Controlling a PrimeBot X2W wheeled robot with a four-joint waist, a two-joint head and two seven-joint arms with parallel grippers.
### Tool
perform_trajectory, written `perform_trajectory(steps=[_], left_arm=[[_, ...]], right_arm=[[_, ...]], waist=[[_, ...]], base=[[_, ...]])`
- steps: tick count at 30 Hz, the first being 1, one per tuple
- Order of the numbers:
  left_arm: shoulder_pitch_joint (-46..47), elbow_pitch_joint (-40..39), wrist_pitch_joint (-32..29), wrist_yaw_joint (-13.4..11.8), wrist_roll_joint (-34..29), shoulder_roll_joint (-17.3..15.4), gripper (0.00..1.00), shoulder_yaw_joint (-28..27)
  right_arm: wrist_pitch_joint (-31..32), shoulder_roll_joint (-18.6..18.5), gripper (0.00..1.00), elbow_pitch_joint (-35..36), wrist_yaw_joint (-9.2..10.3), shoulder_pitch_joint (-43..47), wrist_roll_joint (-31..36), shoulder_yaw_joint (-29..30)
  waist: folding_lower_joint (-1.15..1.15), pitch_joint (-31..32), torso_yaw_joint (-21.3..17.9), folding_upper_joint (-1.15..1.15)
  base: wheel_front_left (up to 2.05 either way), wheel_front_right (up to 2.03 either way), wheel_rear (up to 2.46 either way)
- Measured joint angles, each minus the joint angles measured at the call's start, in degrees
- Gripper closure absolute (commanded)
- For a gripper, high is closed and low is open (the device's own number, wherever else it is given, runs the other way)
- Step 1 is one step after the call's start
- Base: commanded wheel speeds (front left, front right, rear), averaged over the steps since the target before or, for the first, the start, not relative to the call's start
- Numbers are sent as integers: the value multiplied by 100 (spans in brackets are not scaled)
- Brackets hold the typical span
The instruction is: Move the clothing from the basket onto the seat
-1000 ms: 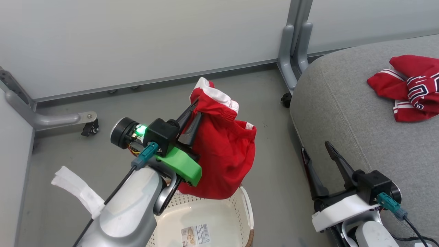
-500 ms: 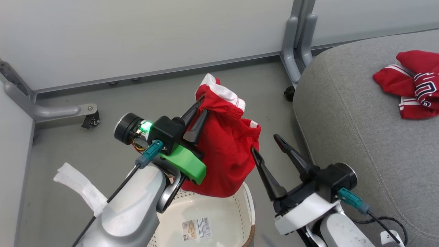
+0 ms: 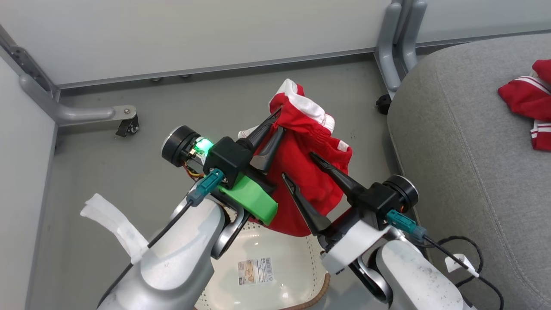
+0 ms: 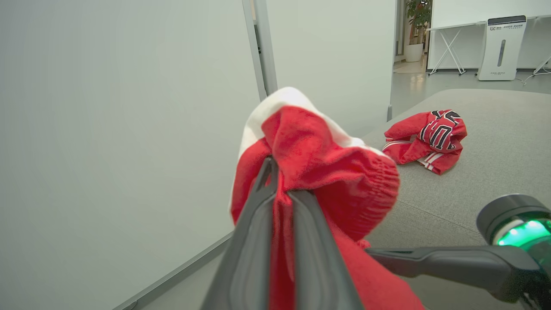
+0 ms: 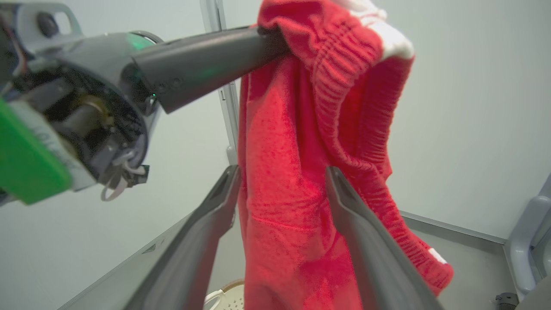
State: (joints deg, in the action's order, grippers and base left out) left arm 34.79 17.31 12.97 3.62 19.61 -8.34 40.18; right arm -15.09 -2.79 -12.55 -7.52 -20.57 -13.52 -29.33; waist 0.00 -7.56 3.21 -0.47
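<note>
- Right pincer [image 3: 297, 165] has swung in from beside the seat [image 3: 465, 142] to the hanging plain red garment [image 3: 301, 142]. The head camera has shifted too, so the scene sits further right.
- Head view: left pincer [image 3: 281, 119] is clenched on the white-trimmed top edge of the plain red garment and holds it up above the basket [image 3: 312, 258]. The cloth hangs down to about the basket's rim.
- Head view: right pincer is released, its fingers spread over the garment's lower half, one on each side of a fold.
- Head view: basket stands on the grey floor [image 3: 107, 172] just below both arms, with a paper label [image 3: 255, 271] lying inside it.
- Head view: striped garment [image 3: 523, 97] lies crumpled on the seat at the far right, partly cut off by the frame edge and well apart from both pincers.
- Left wrist view: both fingers are pinched tight on a bunched red fold with white trim behind it. One right pincer finger crosses low at the right. The striped garment with its lettering lies on the seat beyond, and a pale wall panel [image 4: 107, 129] is at the left.
- Right wrist view: red cloth hangs between the two spread fingers, not clamped. I cannot tell whether they touch it. A left pincer finger grips the top of the cloth at the upper left.
</note>
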Motion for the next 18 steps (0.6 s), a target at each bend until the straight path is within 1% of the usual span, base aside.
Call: perform_trajectory(steps=[7, 14, 15, 16, 18], left_arm=[[34, -4, 29, 42, 1, 71, 100, 91], [80, 53, 69, 68, 45, 155, 100, 171], [81, 60, 71, 69, 46, 170, 100, 189], [83, 73, 71, 70, 49, 178, 100, 202], [83, 96, 78, 77, 52, 190, 100, 224]], right_arm=[[1, -1, 0, -601, 0, -404, 354, 7], [0, 2, 0, -977, 0, -609, 336, -20], [1, -4, 67, -1010, 0, -616, 265, -32], [0, -3, 100, -990, 0, -620, 197, -32], [1, 0, 100, -965, -1, -669, 177, -31]], waist=[[0, -147, 125, 0], [0, -219, 200, 0], [0, -223, 211, 0], [0, -226, 219, 0], [0, -233, 232, 0]], base=[[0, 0, 0], [0, 0, 0], [0, 0, 0], [0, 0, 0], [0, 0, 0]])
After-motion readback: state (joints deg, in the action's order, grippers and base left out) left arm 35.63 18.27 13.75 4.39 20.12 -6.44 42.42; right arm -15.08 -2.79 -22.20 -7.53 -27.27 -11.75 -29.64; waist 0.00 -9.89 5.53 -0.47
